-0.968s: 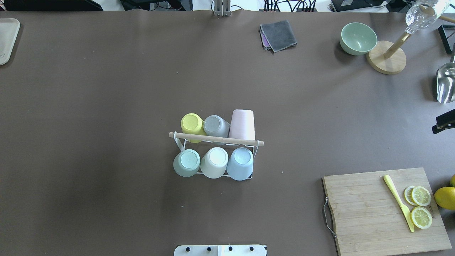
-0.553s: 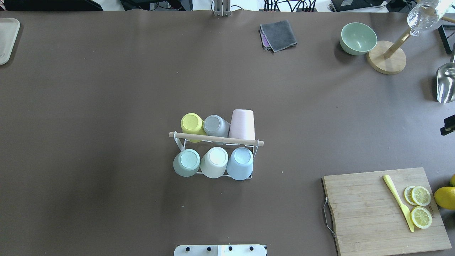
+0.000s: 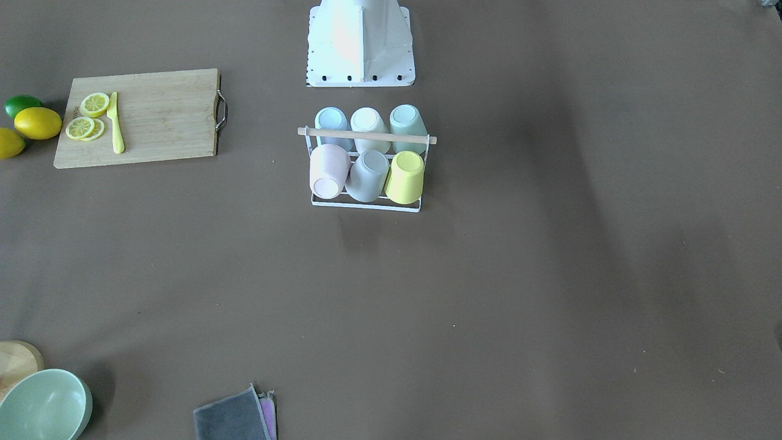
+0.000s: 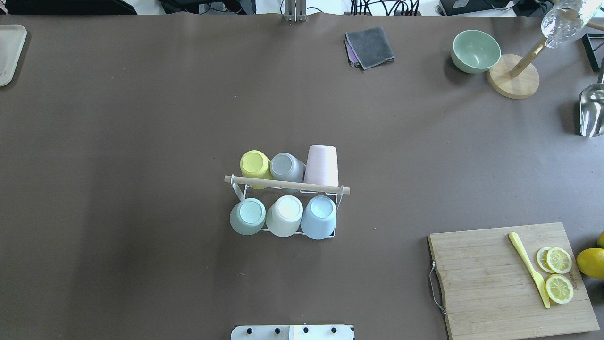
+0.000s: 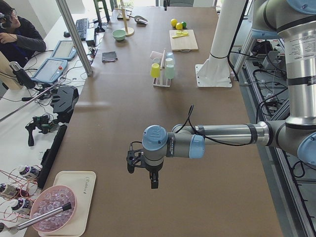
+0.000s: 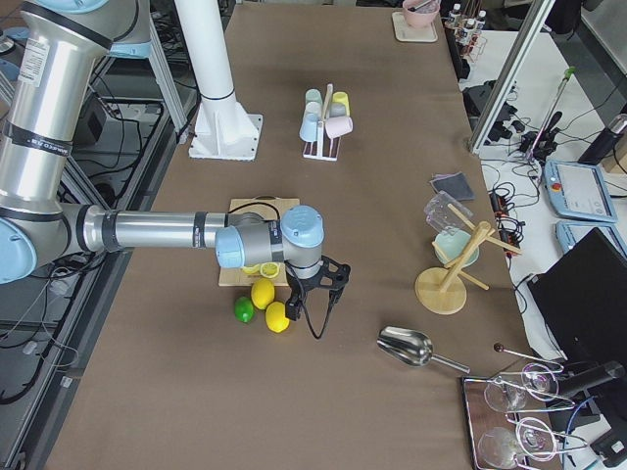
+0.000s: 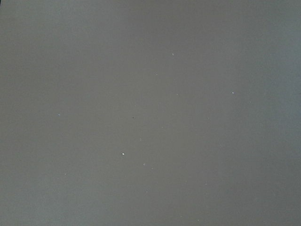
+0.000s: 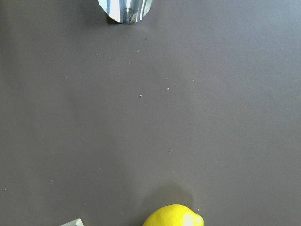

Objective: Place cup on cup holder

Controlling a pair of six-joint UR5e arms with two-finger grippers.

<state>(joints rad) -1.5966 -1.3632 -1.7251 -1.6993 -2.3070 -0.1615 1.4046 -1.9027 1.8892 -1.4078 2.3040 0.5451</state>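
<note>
On the desk (image 4: 141, 118), cups (image 4: 285, 215) sit inverted over cup holder (image 4: 287, 185) prongs for stability; how open the left claw (image 5: 144, 173) and right claw (image 6: 321, 289) are, I cannot tell.

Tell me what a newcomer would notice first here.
The cup holder mid-table, filled with six pastel cups in two rows; the pink cup leans more than the rest. Next, the cutting board with lemon slices on the robot's right.

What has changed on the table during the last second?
The right arm's black gripper slid out past the overhead view's right edge. The white wire cup holder and the six pastel cups on it stayed put.
</note>
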